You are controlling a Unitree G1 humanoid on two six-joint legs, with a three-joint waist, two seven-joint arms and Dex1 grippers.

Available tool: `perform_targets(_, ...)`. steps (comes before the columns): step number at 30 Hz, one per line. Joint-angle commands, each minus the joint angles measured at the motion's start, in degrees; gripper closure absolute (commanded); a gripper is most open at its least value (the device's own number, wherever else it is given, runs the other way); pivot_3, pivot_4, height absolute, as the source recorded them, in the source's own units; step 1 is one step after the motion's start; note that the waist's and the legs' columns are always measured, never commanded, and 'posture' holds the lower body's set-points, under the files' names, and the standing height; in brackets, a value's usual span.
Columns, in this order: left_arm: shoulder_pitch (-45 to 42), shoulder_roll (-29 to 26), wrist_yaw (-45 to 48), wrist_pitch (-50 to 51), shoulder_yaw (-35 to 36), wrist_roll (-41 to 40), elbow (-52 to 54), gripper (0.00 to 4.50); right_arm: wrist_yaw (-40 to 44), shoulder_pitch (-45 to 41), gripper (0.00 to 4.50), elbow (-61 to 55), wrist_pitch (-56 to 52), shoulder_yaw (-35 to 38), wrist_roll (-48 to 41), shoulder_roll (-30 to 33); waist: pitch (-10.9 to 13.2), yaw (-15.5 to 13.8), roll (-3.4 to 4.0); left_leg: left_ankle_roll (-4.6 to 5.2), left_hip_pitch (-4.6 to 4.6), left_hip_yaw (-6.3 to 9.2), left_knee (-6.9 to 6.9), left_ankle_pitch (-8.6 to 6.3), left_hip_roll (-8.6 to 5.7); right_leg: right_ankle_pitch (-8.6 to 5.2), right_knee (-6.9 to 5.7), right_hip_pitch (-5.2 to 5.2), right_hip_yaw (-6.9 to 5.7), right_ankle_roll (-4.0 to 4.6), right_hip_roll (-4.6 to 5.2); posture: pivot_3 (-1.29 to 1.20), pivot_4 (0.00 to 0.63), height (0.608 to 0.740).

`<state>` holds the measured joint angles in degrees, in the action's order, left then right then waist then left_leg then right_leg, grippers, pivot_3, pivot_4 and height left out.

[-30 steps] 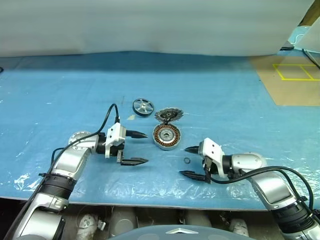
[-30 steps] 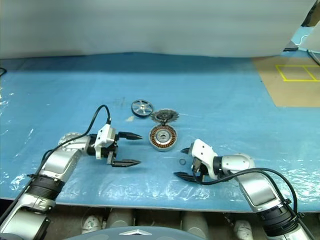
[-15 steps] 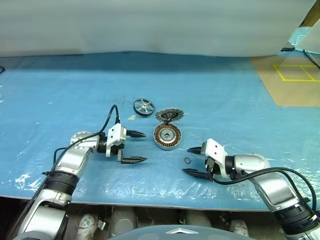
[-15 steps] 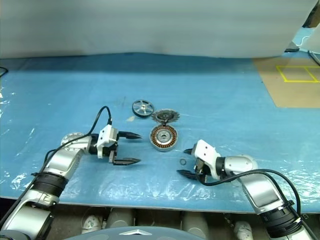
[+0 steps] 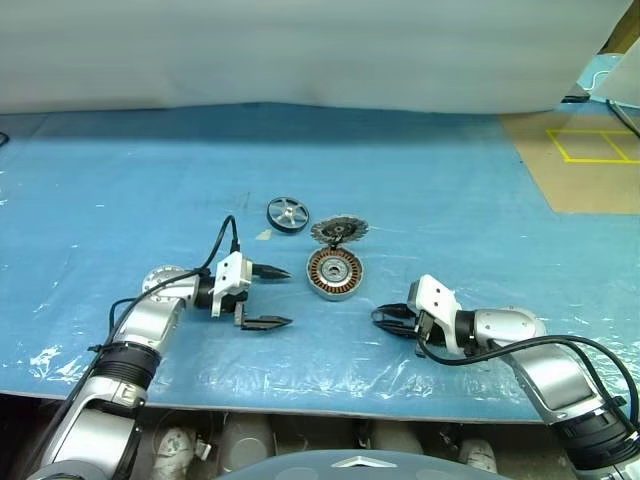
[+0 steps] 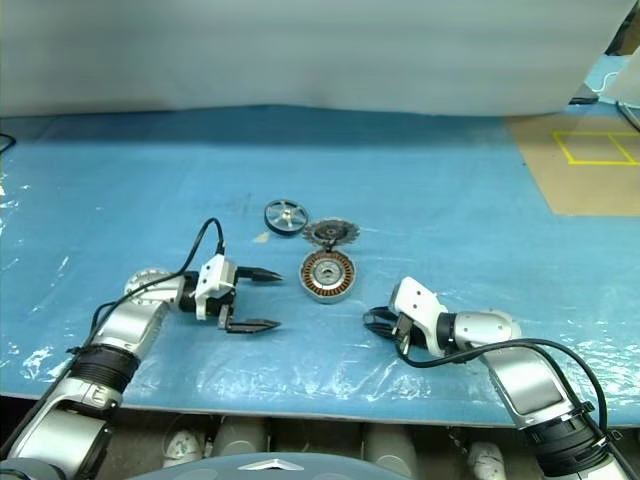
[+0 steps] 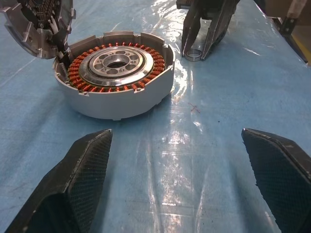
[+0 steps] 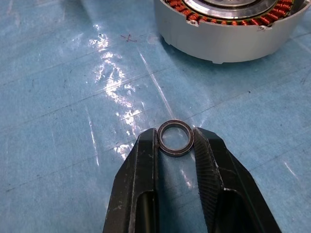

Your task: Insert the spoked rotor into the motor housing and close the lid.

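The motor housing [image 5: 333,273] sits on the blue desk [image 5: 450,200] with its ring of copper windings and dark centre facing up. The lid [image 5: 338,231] is joined to the housing's far edge and stands swung open, its toothed rim and dark inner face showing. The spoked rotor [image 5: 287,214] lies flat on the desk just beyond the housing toward the robot's left, near the lid but apart from both. On the housing's left side, the left gripper [image 5: 268,297] points toward it with its two black fingers spread wide and nothing between them, a short way off the can. On the housing's near right side, the right gripper [image 8: 176,145] rests low over the desk with its fingers drawn narrow around a small dark metal ring [image 8: 175,138], both pads touching the ring's rim. Clear plastic sheeting [image 5: 300,365] covers the desk.
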<state>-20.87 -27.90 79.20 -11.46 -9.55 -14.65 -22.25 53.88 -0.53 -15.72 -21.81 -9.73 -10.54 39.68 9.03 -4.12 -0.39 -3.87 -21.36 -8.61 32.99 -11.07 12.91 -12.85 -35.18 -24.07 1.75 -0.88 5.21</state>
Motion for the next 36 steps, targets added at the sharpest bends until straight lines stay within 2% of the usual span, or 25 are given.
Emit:
perform_targets(1,-0.43,0.37,-0.02,-1.3,0.66,-0.6,0.21,0.0,0.2,-0.81,3.88,-1.13,-1.73,2.93,-2.98,0.27,0.0,0.01,0.0,0.0,0.0,0.0,0.0,0.0,0.0,0.0,0.0,0.0,0.0,0.0,0.0,0.0,0.15,0.74)
perform_targets(6,-1.04,2.74,-3.34,0.68,1.79,-1.91,2.43,0.0,0.19,-4.98,3.88,-3.53,-6.86,8.59,-9.75,0.25,0.0,0.0,0.0,0.0,-0.02,0.0,0.01,0.0,-0.01,0.0,-0.01,-0.01,0.01,0.0,0.02,0.0,0.15,0.74)
perform_targets(12,-2.91,4.5,-7.0,6.27,2.21,-3.29,6.38,0.0,-0.67,-12.16,3.88,-8.04,-11.56,6.92,-14.02,-1.73,0.01,0.09,0.01,0.0,-0.02,0.0,0.02,0.01,0.01,0.01,-0.08,-0.06,0.01,0.01,-0.01,0.0,0.15,0.74)
perform_targets(21,-1.42,2.63,-7.33,7.26,3.11,-3.71,9.52,0.0,1.45,-20.64,3.88,4.8,-3.31,-3.72,-5.76,-6.02,0.01,0.12,0.0,-0.01,-0.13,0.0,0.01,0.01,-0.02,0.01,-0.05,-0.13,-0.02,0.0,-0.01,0.0,0.15,0.74)
perform_targets(31,2.3,1.22,-8.72,7.99,3.61,-4.34,14.83,0.0,1.57,-25.44,3.88,15.2,2.14,-6.61,-0.98,-11.56,0.01,0.17,0.0,-0.02,-0.14,0.0,0.02,0.01,-0.01,0.01,-0.08,-0.15,-0.03,0.01,-0.01,0.0,0.15,0.74)
perform_targets(36,1.64,0.78,-7.76,6.77,4.06,-4.31,12.41,0.0,1.98,-26.02,3.88,16.55,2.48,-7.97,0.57,-12.31,0.01,0.18,0.0,-0.02,-0.16,0.0,0.02,0.01,-0.01,0.01,-0.08,-0.15,-0.04,0.01,-0.01,0.0,0.15,0.74)
